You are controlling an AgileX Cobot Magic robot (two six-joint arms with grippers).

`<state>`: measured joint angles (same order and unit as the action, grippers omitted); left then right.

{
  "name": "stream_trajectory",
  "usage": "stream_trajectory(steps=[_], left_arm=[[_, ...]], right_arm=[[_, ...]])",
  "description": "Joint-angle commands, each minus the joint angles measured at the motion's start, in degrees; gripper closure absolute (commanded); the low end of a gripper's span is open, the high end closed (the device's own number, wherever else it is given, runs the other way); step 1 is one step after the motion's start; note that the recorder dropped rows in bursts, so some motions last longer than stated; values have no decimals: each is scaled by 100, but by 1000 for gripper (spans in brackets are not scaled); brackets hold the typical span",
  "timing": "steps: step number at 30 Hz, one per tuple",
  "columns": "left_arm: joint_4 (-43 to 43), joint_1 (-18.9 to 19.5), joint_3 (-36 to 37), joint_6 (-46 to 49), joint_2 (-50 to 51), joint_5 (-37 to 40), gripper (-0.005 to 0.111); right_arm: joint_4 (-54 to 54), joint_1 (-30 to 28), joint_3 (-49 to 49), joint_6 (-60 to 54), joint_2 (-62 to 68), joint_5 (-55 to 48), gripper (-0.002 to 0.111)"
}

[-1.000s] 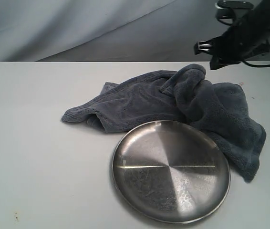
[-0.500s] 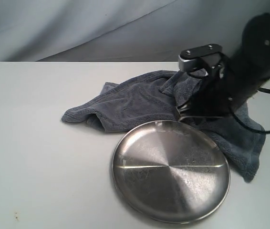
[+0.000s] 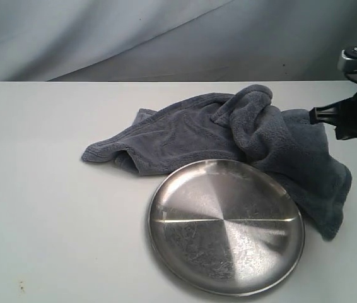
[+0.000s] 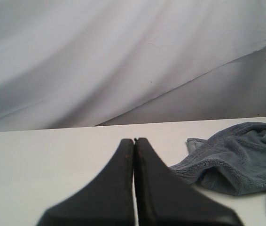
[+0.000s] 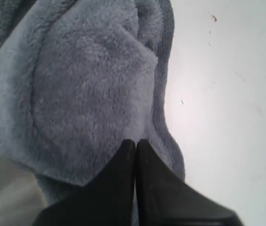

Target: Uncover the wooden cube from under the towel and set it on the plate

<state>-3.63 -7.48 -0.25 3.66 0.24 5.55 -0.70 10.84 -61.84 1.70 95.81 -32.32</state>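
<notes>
There is one towel (image 3: pixel 229 136), and one plate (image 3: pixel 226 224) lies at its six o'clock side. Both are on one table (image 3: pixel 52 208), with one grey cloth (image 3: pixel 134 31) hanging behind it, at twelve o'clock. One black arm (image 3: pixel 355 113) shows at three o'clock of the towel. The wrist views show two grippers: one left gripper (image 4: pixel 134 140) and one right gripper (image 5: pixel 135 141).

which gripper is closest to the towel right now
The right gripper: its shut tips point straight at a fluffy fold of the towel. The left gripper, also shut, points over the bare table, with the towel lying apart from it.
</notes>
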Motion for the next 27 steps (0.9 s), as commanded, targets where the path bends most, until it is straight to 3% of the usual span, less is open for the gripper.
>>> stream_trajectory(steps=[1, 11, 22, 27], left_arm=[[-14, 12, 25, -13, -24, -62, 107], [-14, 12, 25, -13, -24, -62, 107], [-14, 12, 25, -13, -24, -62, 107], [-14, 12, 25, -13, -24, -62, 107]], right_arm=[[-77, -24, -969, 13, 709, -529, 108], [-1321, 65, -2827, -543, 1871, -1344, 108], [-1373, 1428, -2959, -900, 1984, -1891, 108], [-1373, 1992, -2470, -996, 1893, -2168, 108]])
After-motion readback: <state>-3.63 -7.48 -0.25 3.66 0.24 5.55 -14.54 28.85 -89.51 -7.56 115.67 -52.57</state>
